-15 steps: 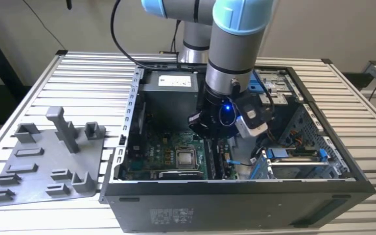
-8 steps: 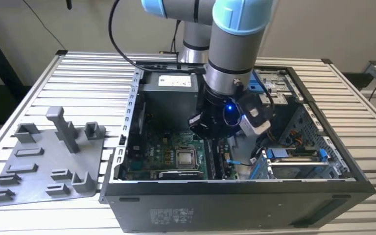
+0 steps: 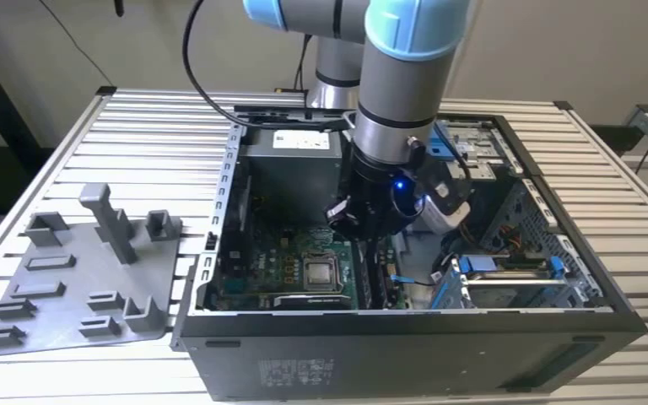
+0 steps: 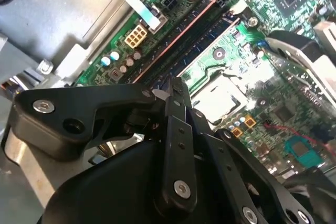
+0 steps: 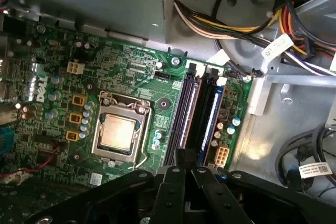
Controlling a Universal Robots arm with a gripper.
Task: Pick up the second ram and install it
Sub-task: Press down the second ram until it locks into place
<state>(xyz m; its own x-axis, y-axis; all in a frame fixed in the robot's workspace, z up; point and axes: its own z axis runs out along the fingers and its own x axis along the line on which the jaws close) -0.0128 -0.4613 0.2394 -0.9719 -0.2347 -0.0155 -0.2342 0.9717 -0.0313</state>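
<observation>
Centre of the first wrist view: ram (image 5: 210,116) seated upright in the motherboard (image 5: 131,77) slots, beside the CPU socket (image 5: 118,132). Gripper (image 5: 184,156) just above its near end, jaws pressed together, holding nothing. Case (image 3: 594,287) on table (image 3: 144,126), fixture plate (image 3: 77,287) at lower left.

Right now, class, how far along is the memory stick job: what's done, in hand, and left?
Done: the grey plate holds no stick, and the gripper is inside the computer case. In hand: its closed tips hover over the memory slots. Left: I cannot tell whether the second stick is fully seated.
</observation>
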